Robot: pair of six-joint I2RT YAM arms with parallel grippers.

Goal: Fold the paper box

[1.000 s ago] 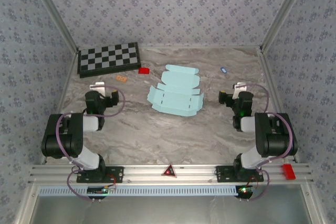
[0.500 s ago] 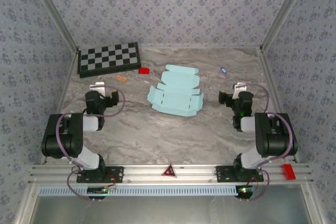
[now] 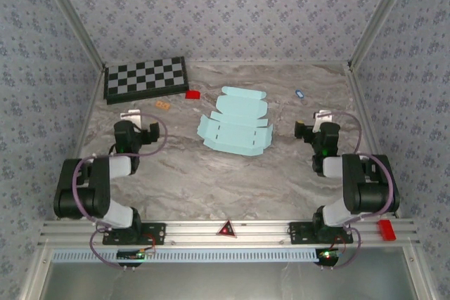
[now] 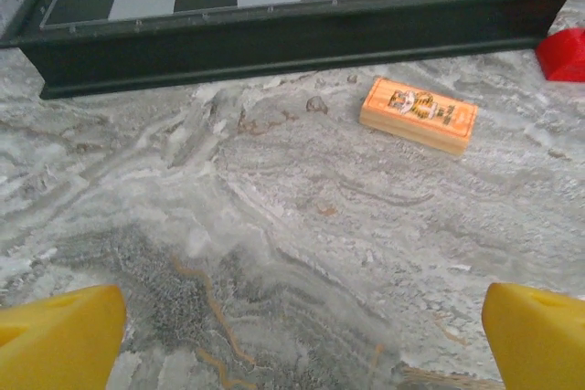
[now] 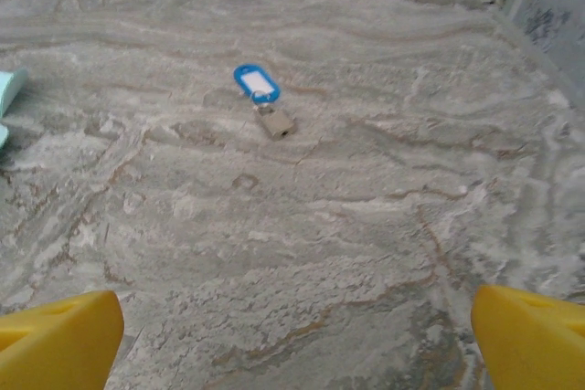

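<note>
The paper box (image 3: 235,123) is a pale light-blue die-cut sheet lying mostly flat on the middle of the marble table, flaps spread; its edge shows at the left of the right wrist view as the paper box (image 5: 7,93). My left gripper (image 3: 133,114) rests low at the table's left, well left of the sheet, its yellow fingertips (image 4: 64,340) wide apart over bare marble. My right gripper (image 3: 320,116) sits to the right of the sheet, fingertips (image 5: 59,335) equally spread with nothing between them.
A black-and-white checkerboard (image 3: 146,79) lies at the back left. Near it are a small orange block (image 4: 419,113) and a red piece (image 3: 193,94). A blue key tag (image 5: 257,85) with a small metal piece lies at the back right. Patterned walls enclose the table.
</note>
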